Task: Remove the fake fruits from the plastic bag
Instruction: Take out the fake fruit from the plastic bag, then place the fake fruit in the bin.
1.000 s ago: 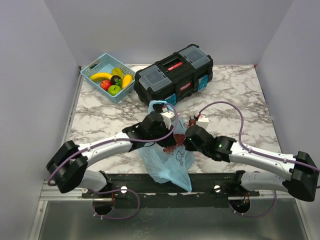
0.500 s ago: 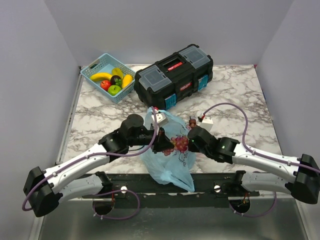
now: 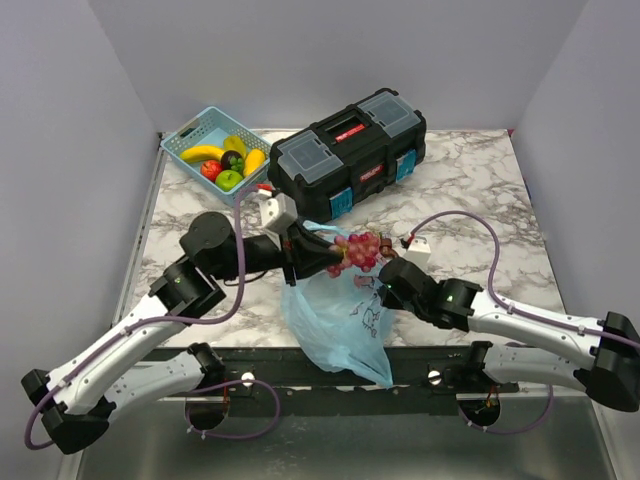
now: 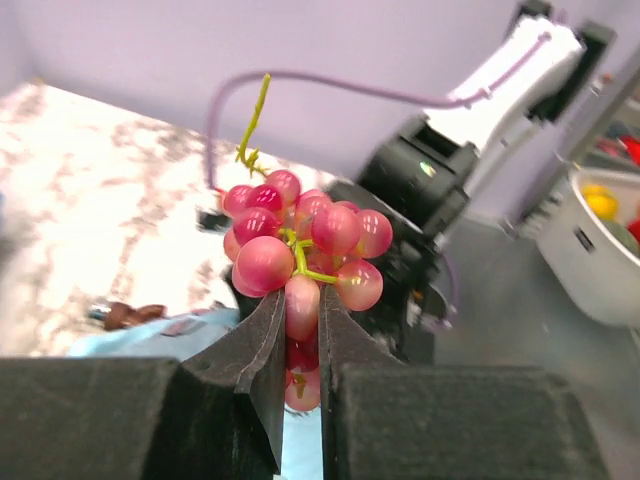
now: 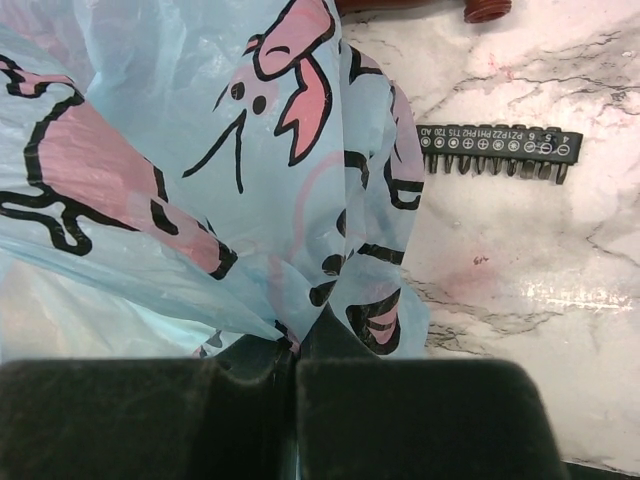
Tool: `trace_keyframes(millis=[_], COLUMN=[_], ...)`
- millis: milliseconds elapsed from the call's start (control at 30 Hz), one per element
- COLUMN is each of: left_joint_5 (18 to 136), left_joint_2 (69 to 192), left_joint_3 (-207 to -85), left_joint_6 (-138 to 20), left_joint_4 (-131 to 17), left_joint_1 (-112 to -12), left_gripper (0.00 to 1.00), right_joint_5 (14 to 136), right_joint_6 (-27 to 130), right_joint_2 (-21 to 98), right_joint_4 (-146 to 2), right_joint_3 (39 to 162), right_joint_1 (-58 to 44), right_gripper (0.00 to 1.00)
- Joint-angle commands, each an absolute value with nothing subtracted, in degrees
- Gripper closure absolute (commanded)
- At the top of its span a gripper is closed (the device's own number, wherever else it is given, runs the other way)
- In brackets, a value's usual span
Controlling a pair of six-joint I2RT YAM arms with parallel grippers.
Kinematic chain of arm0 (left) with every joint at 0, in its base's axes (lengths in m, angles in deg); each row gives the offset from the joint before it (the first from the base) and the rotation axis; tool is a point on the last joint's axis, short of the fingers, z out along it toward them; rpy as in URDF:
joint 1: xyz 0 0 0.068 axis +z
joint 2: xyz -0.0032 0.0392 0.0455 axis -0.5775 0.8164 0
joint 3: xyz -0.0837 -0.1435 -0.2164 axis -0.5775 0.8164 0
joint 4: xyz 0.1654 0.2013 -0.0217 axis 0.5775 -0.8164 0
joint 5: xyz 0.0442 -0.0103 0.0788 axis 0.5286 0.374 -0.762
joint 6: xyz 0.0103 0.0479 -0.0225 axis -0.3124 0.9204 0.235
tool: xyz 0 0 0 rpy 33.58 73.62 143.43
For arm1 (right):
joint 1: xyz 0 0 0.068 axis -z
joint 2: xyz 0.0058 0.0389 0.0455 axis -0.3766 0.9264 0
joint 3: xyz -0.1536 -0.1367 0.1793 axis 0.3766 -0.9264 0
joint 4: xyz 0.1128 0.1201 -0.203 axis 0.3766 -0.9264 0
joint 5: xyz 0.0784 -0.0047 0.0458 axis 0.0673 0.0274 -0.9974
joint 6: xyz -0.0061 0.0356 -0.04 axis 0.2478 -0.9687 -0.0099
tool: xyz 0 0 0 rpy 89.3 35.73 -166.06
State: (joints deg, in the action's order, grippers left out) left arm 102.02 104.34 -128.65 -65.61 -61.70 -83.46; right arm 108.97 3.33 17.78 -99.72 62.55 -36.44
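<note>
plastic bag [image 3: 340, 320]: translucent light blue, pink cartoon prints with black outlines. 
grape bunch [image 4: 300, 245]: glossy pink-red, yellow-green stem. 
Far-left basket [image 3: 186, 130]: light blue lattice. In it: yellow banana [image 3: 203, 153], red fruit [image 3: 211, 169], green apple [image 3: 230, 180], dark purple fruit [image 3: 232, 160], yellow-orange fruit [image 3: 254, 161]. 
toolbox [image 3: 345, 160]: black, red labels, teal side clips, grey lid trays. 
Table [image 3: 480, 190]: white marble, grey veins. 
Bit holder [image 5: 497, 152]: black, white lettering. 
left arm [image 3: 130, 335], right arm [image 3: 530, 322]: white and black. 
Cable [image 4: 330, 82]: purple.

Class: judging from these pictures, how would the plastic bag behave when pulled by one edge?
Probably floppy: the plastic bag drapes in crinkled folds where the right fingers pinch it. Likely very light, being thin and see-through.
</note>
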Motion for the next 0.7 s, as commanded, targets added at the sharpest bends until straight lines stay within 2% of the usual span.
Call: trace_keyframes(millis=[0,133,367,533,667], left_joint_5=[84.7,67.1,56.0,64.1,72.1], left_joint_2=[101.6,101.8,110.3,121.3,129.5], left_joint_3=[-132.3,-134.7,-140.0,-141.1,-140.5], left_joint_6=[-67.2,-70.6,-74.4,-87.0,-90.7], left_joint_4=[-63.0,-66.6,-66.8,-64.5,-55.8], left_joint_1=[-79.8,-73.5,-61.3,-48.9,-42.7], left_gripper=[1.00,1.00,1.00,1.00,1.00], right_joint_5=[110.1,110.2,109.7,109.1,109.6], right_joint_6=[2.3,2.9,3.2,4.2,4.1], right_joint_2=[16.4,15.8,15.0,14.4,14.4], right_joint_4=[-100.7,-98.8,-99.3,-99.2,-100.2], right_joint_3=[61.7,60.3,60.9,61.5,62.2], right_joint_1=[-36.8,-36.8,-36.8,-36.8,-36.8], right_gripper=[0.99,0.99,0.99,0.99,0.99])
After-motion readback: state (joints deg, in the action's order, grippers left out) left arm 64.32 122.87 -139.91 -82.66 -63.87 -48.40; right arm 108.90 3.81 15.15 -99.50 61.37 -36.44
